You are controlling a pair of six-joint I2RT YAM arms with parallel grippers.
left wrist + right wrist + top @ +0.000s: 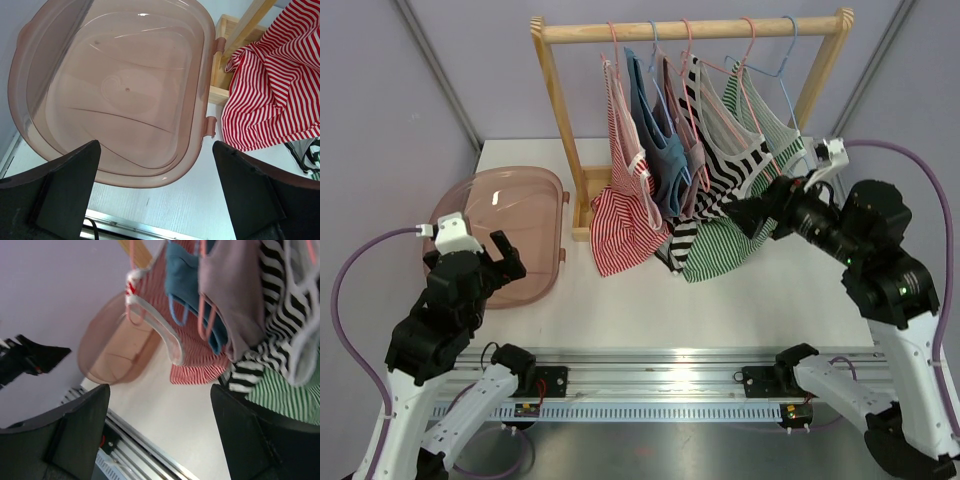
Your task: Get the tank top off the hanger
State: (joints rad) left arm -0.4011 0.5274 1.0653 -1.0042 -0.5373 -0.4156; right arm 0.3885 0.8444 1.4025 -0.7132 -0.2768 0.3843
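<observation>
Left claw [503,256] released, jaws wide, over the near rim of the pink tub [535,195] at the left edge of the bench [780,300]. Right claw [748,216] released, holding nothing, just beside the green-striped tank top [720,250]. That top hangs on its hanger [786,62], rightmost of five garments on the wooden rail [690,30] at the far edge.

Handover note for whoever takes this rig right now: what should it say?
Left gripper: jaws open, empty, at the pink basin's near rim.
Right gripper: jaws open, empty, beside the green-striped tank top.
It and four other tops hang on hangers on the wooden rack.
Done: nothing removed yet.
Left: grasp a top, slide it off its hanger.
</observation>
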